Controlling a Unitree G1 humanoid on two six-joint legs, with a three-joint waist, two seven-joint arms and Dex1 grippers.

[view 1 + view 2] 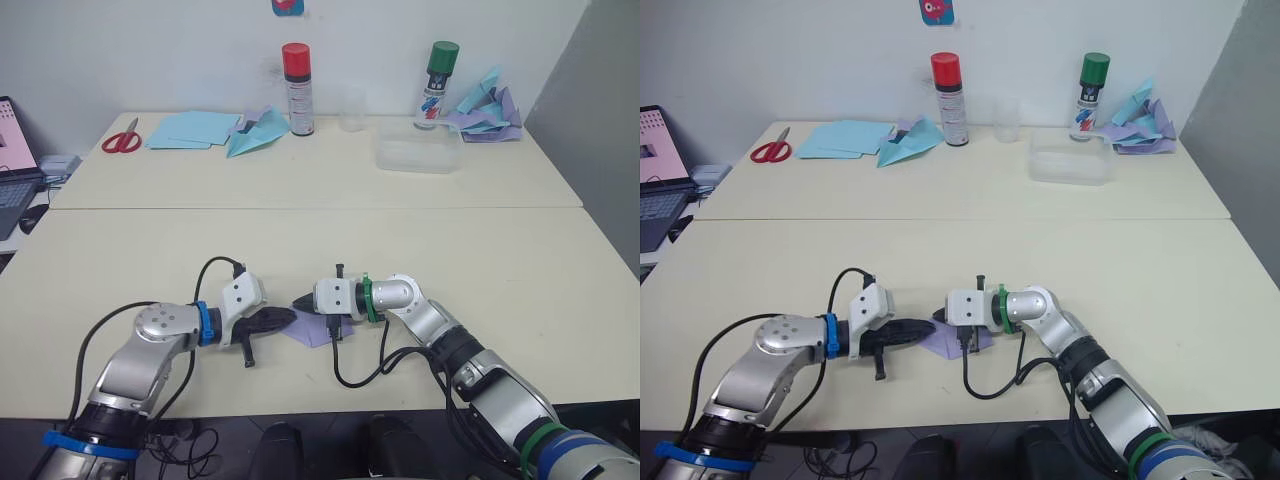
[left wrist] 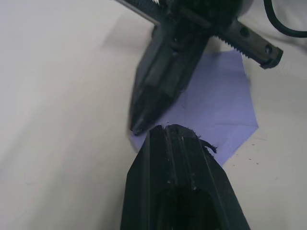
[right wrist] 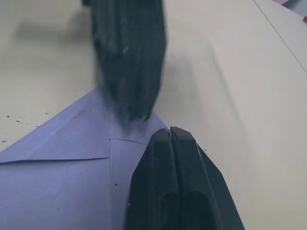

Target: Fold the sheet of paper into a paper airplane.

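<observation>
The sheet of paper [image 1: 318, 328] is pale lavender and lies flat on the near table, partly folded with creases and a pointed edge. My left gripper [image 1: 287, 317] is shut, its tip resting at the sheet's left edge. My right gripper [image 1: 299, 301] is shut too and points left, with its tip over the same edge, almost touching the left one. In the left wrist view the two tips meet above the paper [image 2: 216, 100]. The right wrist view shows folded flaps of the paper [image 3: 57, 167] under my shut fingers [image 3: 168, 158]. A paper airplane of this lavender paper is in the heap on the far table.
On the far table stand a red spray can [image 1: 298, 88], a green spray can [image 1: 437, 82], a clear box [image 1: 418, 150] and a clear cup [image 1: 351, 110]. Scissors [image 1: 122, 138], light blue sheets [image 1: 190, 128], a blue plane [image 1: 255, 132] and a heap of planes [image 1: 488, 110] lie there. A laptop [image 1: 12, 170] sits far left.
</observation>
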